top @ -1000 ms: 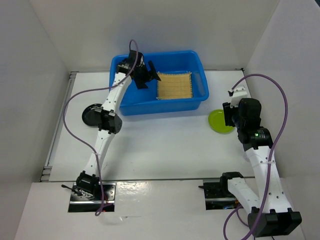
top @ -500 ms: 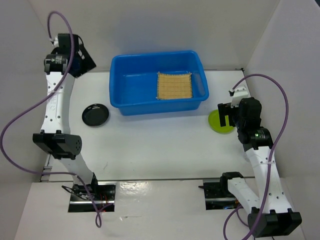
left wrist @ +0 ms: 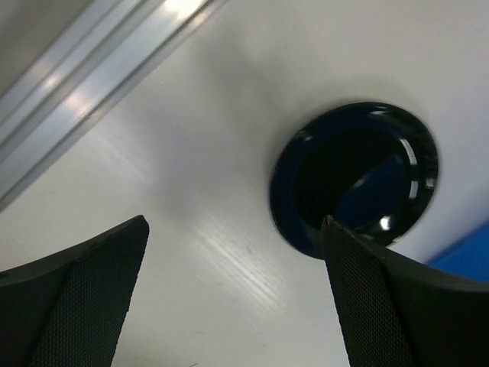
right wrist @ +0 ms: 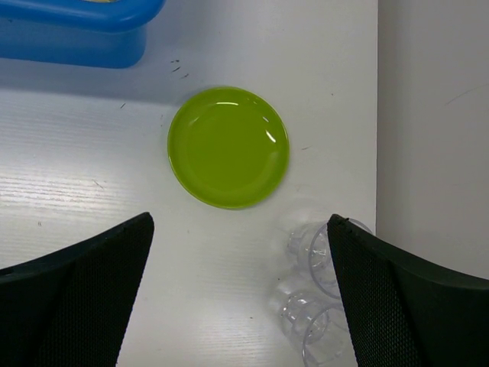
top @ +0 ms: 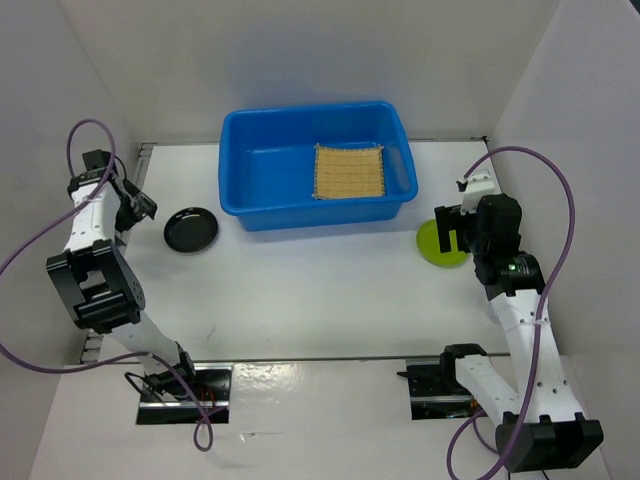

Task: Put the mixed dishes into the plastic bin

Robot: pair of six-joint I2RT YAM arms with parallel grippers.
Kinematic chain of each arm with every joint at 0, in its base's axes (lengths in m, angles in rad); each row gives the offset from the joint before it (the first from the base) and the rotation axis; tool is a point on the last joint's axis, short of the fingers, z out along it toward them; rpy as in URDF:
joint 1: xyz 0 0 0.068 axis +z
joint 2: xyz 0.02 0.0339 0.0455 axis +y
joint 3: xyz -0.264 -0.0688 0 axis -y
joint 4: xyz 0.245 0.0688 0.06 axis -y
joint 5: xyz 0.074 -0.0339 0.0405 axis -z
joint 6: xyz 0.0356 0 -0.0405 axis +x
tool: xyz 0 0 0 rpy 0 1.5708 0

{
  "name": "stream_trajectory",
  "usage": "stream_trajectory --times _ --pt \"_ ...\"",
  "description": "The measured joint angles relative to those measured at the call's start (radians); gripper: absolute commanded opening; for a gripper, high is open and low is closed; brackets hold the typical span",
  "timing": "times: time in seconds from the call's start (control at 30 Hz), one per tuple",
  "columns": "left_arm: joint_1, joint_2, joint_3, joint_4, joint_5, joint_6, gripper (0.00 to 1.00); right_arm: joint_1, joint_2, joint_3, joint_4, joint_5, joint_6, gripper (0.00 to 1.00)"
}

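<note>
Left claw (left wrist: 233, 229), spread wide and empty: sits farther left than before, near black plate (left wrist: 355, 180) on tabletop (top: 320, 290). Right claw (right wrist: 241, 222), likewise agape, empty: stays over lime-green plate (right wrist: 228, 147).

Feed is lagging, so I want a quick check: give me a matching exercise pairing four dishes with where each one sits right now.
Things:
1. bamboo mat
2. black plate
3. lime-green plate
4. clear cups

Places:
A. on the table, left of the blue bin
B. inside that bin
C. close to the right wall
D. on the table, between bin and cups

Pairs: 1-B, 2-A, 3-D, 4-C
</note>
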Motion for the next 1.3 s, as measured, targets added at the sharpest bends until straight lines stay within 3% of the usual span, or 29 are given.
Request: stream_trajectory --times 0.17,0.3,0.57,0.87,1.13,1.27,1.3 --pt "0.161 0.048 -0.014 0.089 0.31 0.05 1.0 0.0 0.013 0.0 0.0 -0.002 0.0 0.99" --pt "0.273 0.075 -0.124 0.195 0.48 0.087 1.0 0.0 0.013 0.0 0.0 -0.002 0.0 0.99" --pt "0.248 0.158 -0.201 0.292 0.704 0.088 0.93 0.0 0.013 0.0 0.0 -0.002 0.0 0.99" --pt "0.216 0.224 -0.202 0.331 0.771 0.085 0.91 0.0 0.013 0.0 0.0 -0.002 0.0 0.99" --pt "0.174 0.285 -0.17 0.361 0.856 0.084 0.74 0.0 0.013 0.0 0.0 -0.002 0.0 0.99" --pt "0.154 0.312 -0.161 0.373 0.9 0.084 0.61 0.0 0.013 0.0 0.0 -0.002 0.0 0.99" --pt "0.15 0.323 -0.157 0.373 0.912 0.085 0.52 0.0 0.013 0.0 0.0 -0.002 0.0 0.99"
